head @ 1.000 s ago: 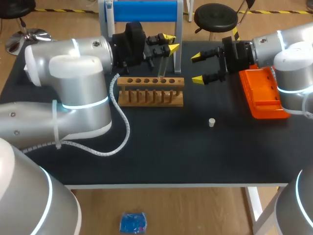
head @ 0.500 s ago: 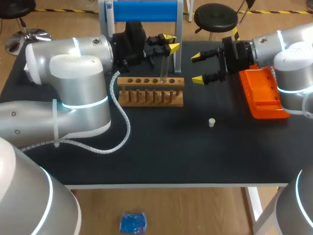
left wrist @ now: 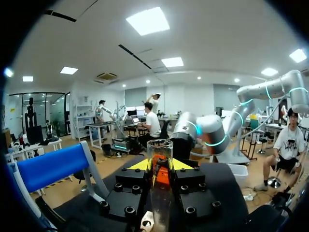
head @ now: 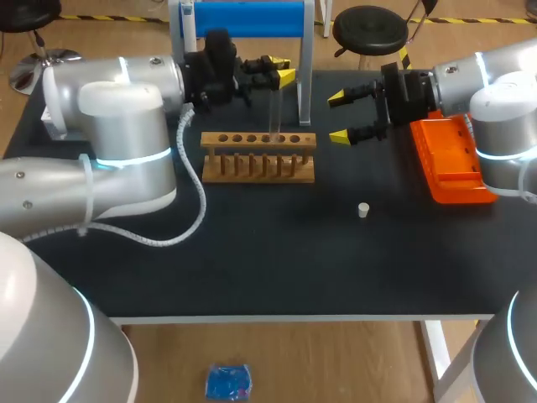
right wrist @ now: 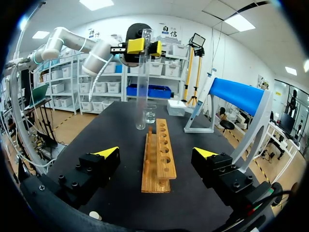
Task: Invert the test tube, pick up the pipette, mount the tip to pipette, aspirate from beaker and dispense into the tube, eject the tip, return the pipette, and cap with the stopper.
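Left pincer (head: 284, 72) tight around upright test tube (head: 274, 113), right pincer (head: 337, 117) wide, over black table (head: 277, 260).

Pretty bright in here, even light from the ceiling panels (left wrist: 148, 20) overhead. The matte black table (head: 277, 260) shows only faint soft shadows, plus some sheen on the left arm (head: 117, 109).

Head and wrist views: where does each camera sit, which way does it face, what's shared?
Head view: above and behind, looking down on the table; left arm, right arm show.
Left wrist view: on left arm, facing right arm; left gripper shut on test tube.
Right wrist view: on right arm, facing along wooden rack; right gripper open.
Shared: all show the test tube.
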`<state>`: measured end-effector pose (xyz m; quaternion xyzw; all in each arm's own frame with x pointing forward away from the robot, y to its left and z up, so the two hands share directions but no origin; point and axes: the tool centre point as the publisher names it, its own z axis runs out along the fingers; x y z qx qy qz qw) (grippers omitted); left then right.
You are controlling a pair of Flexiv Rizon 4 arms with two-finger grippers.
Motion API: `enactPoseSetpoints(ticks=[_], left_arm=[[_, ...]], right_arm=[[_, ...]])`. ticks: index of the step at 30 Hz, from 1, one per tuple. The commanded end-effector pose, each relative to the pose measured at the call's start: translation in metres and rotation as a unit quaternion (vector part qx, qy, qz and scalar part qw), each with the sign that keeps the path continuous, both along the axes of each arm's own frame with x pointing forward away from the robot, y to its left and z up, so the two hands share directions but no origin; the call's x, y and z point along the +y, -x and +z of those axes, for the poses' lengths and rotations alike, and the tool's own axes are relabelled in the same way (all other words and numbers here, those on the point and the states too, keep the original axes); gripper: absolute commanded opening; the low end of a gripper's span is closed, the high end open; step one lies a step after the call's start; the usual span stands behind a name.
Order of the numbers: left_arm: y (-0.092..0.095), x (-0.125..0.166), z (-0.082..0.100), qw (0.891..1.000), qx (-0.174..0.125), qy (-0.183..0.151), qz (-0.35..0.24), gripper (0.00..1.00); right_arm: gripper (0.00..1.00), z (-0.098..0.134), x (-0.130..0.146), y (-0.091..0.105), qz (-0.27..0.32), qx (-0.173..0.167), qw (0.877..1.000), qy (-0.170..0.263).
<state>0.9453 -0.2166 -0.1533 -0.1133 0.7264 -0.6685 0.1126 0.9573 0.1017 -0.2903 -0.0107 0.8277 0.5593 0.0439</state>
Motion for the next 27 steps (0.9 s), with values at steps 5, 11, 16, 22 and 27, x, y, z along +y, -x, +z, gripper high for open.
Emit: enactPoseSetpoints(ticks=[5,11,16,22,27], left_arm=[[-0.019,0.006,-0.005,1.000,-0.009,0.012,-0.019,0.00],[-0.031,0.008,-0.018,0.999,0.000,0.022,-0.023,0.00],[-0.040,0.011,-0.025,0.999,0.004,0.029,-0.029,0.00],[-0.045,0.014,-0.029,0.999,-0.001,0.033,-0.032,0.00],[-0.047,0.015,-0.031,0.999,-0.009,0.040,-0.031,0.00]], right_arm=[[1.00,0.000,-0.001,-0.001,0.002,0.001,1.000,0.000],[1.00,0.000,-0.001,-0.001,0.002,0.001,1.000,0.000],[1.00,0.000,-0.001,-0.001,0.002,0.001,1.000,0.000],[1.00,0.000,-0.001,-0.001,0.002,0.001,1.000,0.000],[1.00,0.000,-0.001,-0.001,0.002,0.001,1.000,0.000]])
